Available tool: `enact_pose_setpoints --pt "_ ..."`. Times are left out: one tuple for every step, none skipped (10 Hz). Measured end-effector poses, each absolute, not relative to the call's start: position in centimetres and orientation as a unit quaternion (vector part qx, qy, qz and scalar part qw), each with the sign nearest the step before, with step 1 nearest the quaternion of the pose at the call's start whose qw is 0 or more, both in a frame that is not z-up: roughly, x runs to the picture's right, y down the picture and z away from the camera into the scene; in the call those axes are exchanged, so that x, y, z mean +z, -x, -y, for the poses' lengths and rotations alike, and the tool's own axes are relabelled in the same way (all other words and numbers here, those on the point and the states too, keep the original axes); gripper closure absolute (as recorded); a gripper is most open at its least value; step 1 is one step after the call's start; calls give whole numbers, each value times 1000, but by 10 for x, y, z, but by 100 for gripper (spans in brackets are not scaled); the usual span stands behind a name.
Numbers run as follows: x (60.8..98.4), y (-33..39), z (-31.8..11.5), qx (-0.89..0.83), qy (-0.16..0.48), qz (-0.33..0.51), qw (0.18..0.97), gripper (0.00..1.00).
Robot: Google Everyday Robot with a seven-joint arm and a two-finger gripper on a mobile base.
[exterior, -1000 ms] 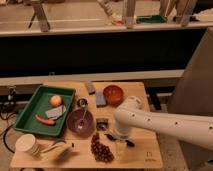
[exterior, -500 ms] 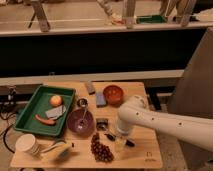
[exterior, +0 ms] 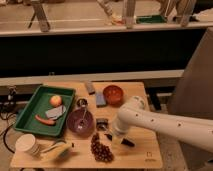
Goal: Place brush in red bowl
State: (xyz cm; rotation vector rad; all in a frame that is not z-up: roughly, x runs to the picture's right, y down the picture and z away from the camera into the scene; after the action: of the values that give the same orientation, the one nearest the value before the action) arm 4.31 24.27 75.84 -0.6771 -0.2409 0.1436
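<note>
On wooden table (exterior: 146,149) | hand (exterior: 116,136) over slim black brush (exterior: 128,143), grip cannot tell | glossy round red bowl (exterior: 113,94) apart

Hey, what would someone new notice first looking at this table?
The white arm stretched in from the right, its gripper low over the front middle of the table, beside the dark grapes. Then the glossy red bowl at the back centre and the green tray on the left.
</note>
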Motion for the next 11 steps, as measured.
enact_pose_setpoints --pt "763 -42 -241 86 326 114 934 20" --pt "766 -41 -240 95 324 111 935 20" --pt "769 -40 -241 104 323 107 935 20" --pt "775 -40 -243 116 324 101 934 20" --pt "781 -39 -248 128 327 98 931 20" --pt "790 -40 -255 143 332 97 927 20" --pt "798 -39 -260 153 339 106 922 22" --pt "800 -37 -261 156 343 114 919 29" --pt "801 -37 -261 162 347 122 916 39" --pt "801 -38 -261 165 349 126 914 47" --pt "801 -38 -261 168 353 131 911 59"
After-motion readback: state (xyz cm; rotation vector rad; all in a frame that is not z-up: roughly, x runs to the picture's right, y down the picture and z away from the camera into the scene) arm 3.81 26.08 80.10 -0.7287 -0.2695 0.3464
